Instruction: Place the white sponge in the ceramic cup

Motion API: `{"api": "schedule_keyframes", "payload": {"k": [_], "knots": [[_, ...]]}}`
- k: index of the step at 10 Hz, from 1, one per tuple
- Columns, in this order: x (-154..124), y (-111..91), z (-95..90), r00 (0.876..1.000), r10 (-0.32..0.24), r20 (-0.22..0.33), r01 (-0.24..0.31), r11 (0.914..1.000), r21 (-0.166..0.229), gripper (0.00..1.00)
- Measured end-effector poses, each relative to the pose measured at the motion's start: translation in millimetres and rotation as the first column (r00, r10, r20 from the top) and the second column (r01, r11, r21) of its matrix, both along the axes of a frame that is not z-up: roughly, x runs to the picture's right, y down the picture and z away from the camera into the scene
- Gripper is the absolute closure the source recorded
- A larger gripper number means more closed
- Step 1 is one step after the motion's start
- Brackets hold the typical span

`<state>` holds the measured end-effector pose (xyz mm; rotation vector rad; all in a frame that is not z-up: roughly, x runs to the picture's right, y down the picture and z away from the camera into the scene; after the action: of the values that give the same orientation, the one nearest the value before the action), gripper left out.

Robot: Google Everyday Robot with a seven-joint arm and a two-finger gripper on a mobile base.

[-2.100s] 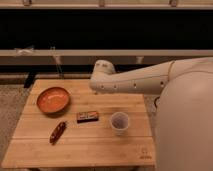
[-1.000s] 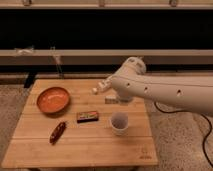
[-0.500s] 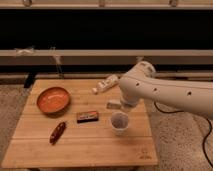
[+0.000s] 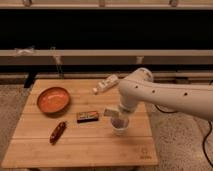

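The ceramic cup (image 4: 120, 128) is small, pale and round, and stands on the wooden table (image 4: 80, 145) right of centre. My gripper (image 4: 118, 119) hangs straight over the cup's mouth at the end of the white arm (image 4: 165, 95), which reaches in from the right. It is shut on the white sponge (image 4: 110, 112), a small off-white block showing at the gripper's left side, just above the cup's rim.
An orange bowl (image 4: 53, 99) stands at the table's left. A dark brown bar (image 4: 87, 116) lies left of the cup. A red-brown stick (image 4: 57, 132) lies at the front left. A white bottle (image 4: 105, 84) lies on its side at the back.
The arm has swung from the back of the table toward the front, bringing the gripper with the sponge from behind the cup to right over its mouth.
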<state>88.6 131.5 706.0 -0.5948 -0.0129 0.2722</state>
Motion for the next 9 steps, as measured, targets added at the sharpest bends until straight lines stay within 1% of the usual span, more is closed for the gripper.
{"api": "schedule_keyframes", "payload": {"k": [1,2,3,4,6,8,9], "knots": [[3.0,4.2,0.5,1.000,0.005,-0.002,-0.005,0.9999,-0.009,1.00],[7.2,7.3,2.2,1.000,0.016,-0.005,-0.016,0.9997,-0.018,0.96],[13.1,10.4,3.7,0.999,0.030,-0.012,-0.030,0.9992,-0.028,0.85],[15.7,12.1,4.4,0.999,0.034,-0.014,-0.035,0.9988,-0.034,0.79],[16.5,14.4,8.3,0.999,0.037,-0.012,-0.038,0.9980,-0.050,0.56],[16.2,14.9,11.3,0.999,0.036,-0.009,-0.036,0.9975,-0.060,0.36],[14.4,14.6,12.8,0.999,0.032,-0.004,-0.033,0.9974,-0.065,0.25]]}}
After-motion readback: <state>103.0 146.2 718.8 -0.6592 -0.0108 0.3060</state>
